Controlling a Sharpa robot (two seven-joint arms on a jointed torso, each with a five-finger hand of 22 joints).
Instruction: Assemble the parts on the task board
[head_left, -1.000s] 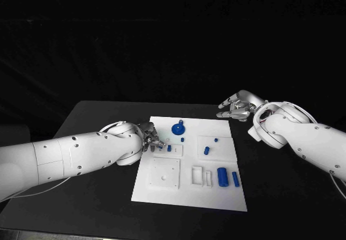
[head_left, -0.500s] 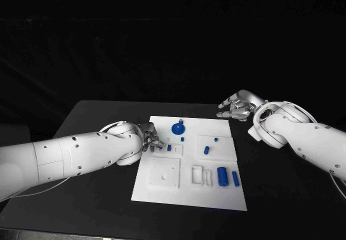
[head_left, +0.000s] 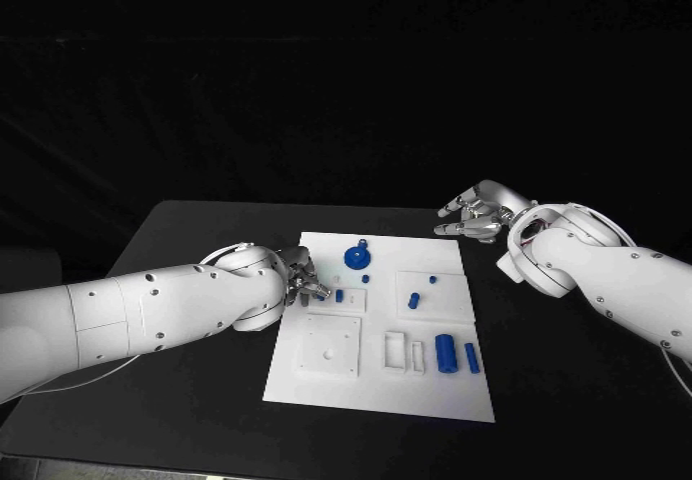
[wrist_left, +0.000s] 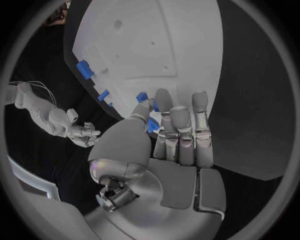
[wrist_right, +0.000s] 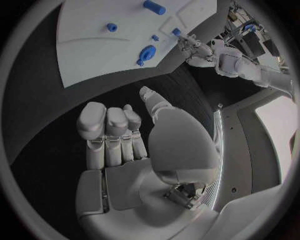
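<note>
At the left of the head view, the left hand (head_left: 302, 283) is seen at the left edge of the task board (head_left: 378, 385), its fingers closed around a small blue part (wrist_left: 152, 125); in the left wrist view the part is pinched between the thumb and the fingertips (wrist_left: 164, 101) just over the board. The step in hand is judged to be the seating of this part in the small raised frame beside the short blue peg (head_left: 339, 296), in the middle left of the board. It is best done with the part held upright, lowered squarely over its seat, and pressed down only once it is aligned; the grip should be released only after the part stands by itself. Further right, a round blue knob (head_left: 355, 258) is seen near the board's top, a small blue piece (head_left: 413, 300) at centre right, and two blue cylinders (head_left: 446, 353) at lower right. At the right of the frame, the right hand (head_left: 476, 217) is held over the black worktop (head_left: 202, 230) just beyond the board's upper right corner, fingers loosely spread and nothing held. Compared with the earlier frames, hardly anything differs: both hands are found in the same places, and the left hand remains closed on its part.
</note>
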